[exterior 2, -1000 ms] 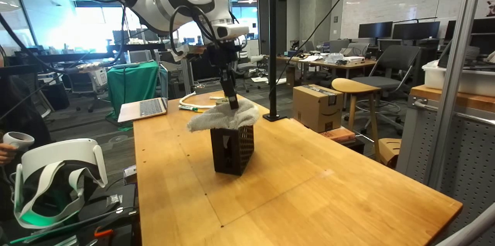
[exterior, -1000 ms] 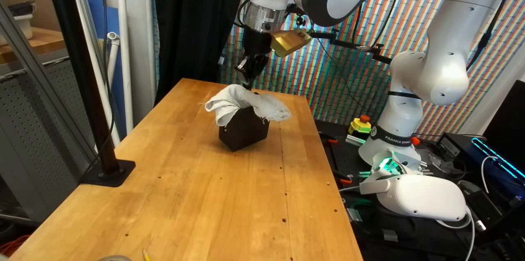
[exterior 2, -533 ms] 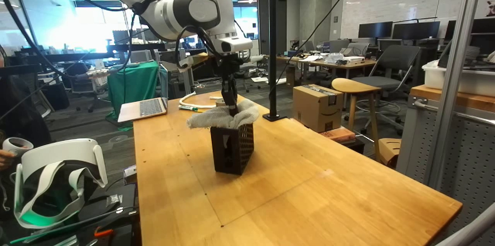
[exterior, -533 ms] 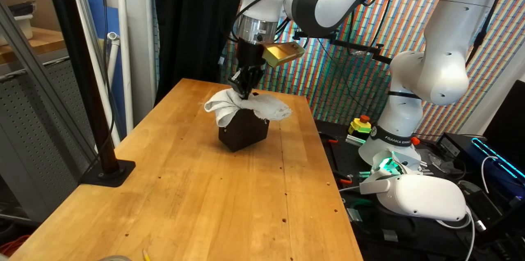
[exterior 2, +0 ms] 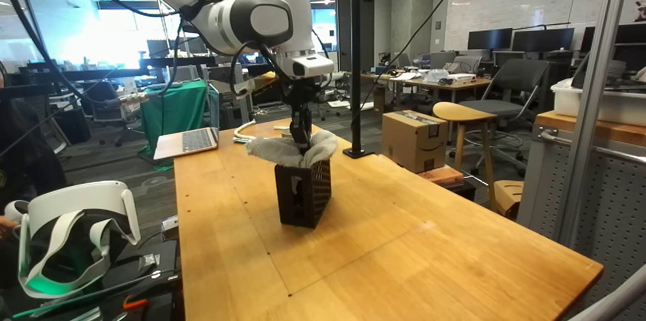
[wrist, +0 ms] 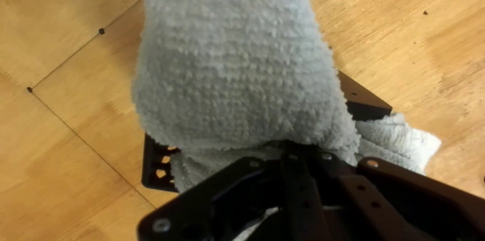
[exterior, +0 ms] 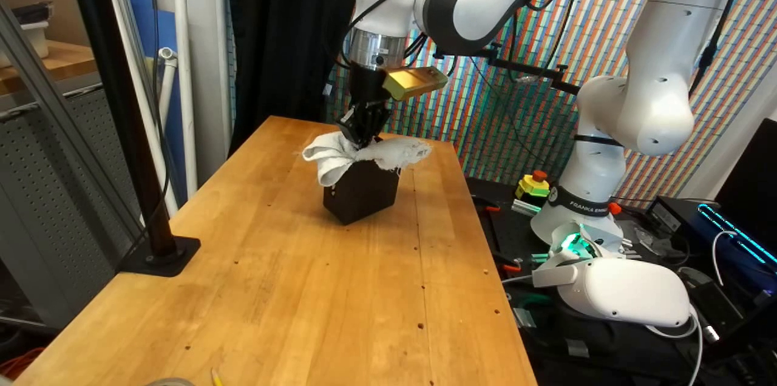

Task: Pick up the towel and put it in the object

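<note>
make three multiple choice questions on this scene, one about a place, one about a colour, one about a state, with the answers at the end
1. Where is the towel relative to the black box?
A under it
B beside it, not touching
C across its top, overhanging its sides

2. What colour is the drape behind the laptop?
A red
B green
C white

3. How does the gripper stand?
A shut, tips down in a fold of the towel
B wide open above the towel
C open around the black box

Answers:
1 C, as both exterior views show it lying over the top.
2 B, plain green in an exterior view.
3 A, since the wrist view shows the jaws together.
</note>
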Robot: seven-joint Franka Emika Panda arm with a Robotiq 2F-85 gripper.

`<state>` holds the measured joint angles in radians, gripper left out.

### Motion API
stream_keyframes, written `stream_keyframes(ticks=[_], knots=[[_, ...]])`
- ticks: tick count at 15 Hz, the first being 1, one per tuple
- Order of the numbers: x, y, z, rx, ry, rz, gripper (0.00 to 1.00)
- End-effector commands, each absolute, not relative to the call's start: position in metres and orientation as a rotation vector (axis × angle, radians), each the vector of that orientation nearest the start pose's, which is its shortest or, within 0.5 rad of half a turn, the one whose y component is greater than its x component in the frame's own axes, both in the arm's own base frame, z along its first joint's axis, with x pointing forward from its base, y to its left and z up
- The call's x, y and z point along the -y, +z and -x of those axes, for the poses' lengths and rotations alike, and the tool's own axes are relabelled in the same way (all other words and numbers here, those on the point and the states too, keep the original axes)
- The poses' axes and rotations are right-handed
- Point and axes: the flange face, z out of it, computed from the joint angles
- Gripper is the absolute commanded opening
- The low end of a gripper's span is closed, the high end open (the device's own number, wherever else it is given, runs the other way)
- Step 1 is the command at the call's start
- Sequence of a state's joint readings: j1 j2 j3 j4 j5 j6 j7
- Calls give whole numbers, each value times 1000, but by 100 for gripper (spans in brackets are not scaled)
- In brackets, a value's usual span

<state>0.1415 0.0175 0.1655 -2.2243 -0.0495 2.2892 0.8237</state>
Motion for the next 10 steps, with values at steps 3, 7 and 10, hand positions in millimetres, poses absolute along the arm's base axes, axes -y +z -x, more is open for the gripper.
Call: stream_keyframes(ticks=[3, 7, 10], knots=[[-146, 315, -519, -734, 127, 3018, 4], [-126, 280, -522, -758, 276, 2973, 4], [-120, 277, -526, -762, 319, 2944, 4]])
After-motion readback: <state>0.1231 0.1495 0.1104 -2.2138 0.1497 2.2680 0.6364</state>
